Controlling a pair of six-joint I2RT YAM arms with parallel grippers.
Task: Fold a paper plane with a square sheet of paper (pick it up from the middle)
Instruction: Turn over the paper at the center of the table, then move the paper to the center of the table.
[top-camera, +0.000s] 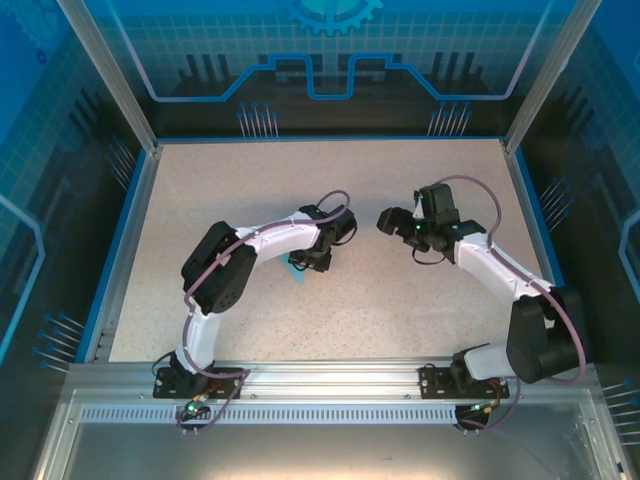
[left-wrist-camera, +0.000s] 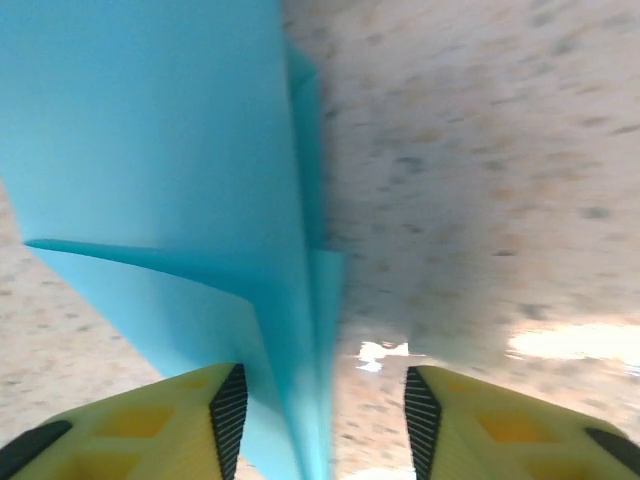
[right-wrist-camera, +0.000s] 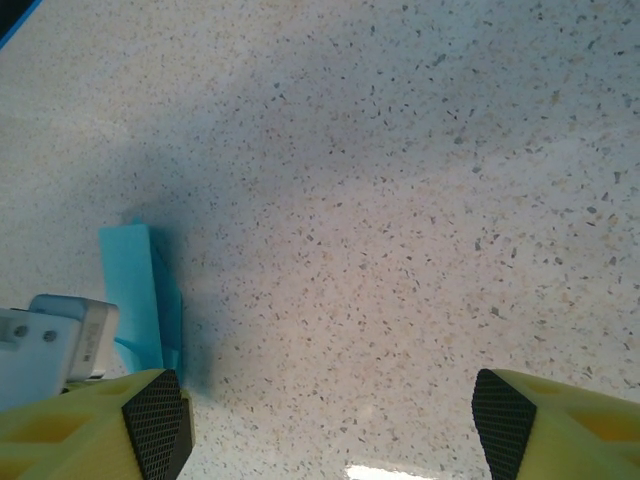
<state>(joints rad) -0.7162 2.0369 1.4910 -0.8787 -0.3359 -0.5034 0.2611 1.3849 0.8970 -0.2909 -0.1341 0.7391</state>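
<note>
Hidden from above: the left gripper (top-camera: 322, 252) and its wrist cover most of the paper plane (top-camera: 297, 268); only a light-blue sliver shows on the speckled table (top-camera: 420, 320).
Cut off: in the left wrist view the plane (left-wrist-camera: 190, 150) runs out of frame at the top and bottom, so its tip and tail cannot be seen.
Hard to make out: that view is blurred (the table grain is smeared), and I cannot tell whether the paper touches the left pad.
Left wrist view alone: the folded layers and a raised flap, seen from close up.
Right wrist view alone: the plane (right-wrist-camera: 138, 285) as a narrow strip at the left edge, beside a white part of the other arm (right-wrist-camera: 55, 340).
Left gripper: its fingers (left-wrist-camera: 228, 405) stand apart; the plane passes between them, close against the left pad, and the right pad is clear of it, so nothing is pinched.
Right gripper (right-wrist-camera: 330, 420): spread wide over bare table, holding nothing.
Plane and right gripper: well apart, the plane to the gripper's left.
</note>
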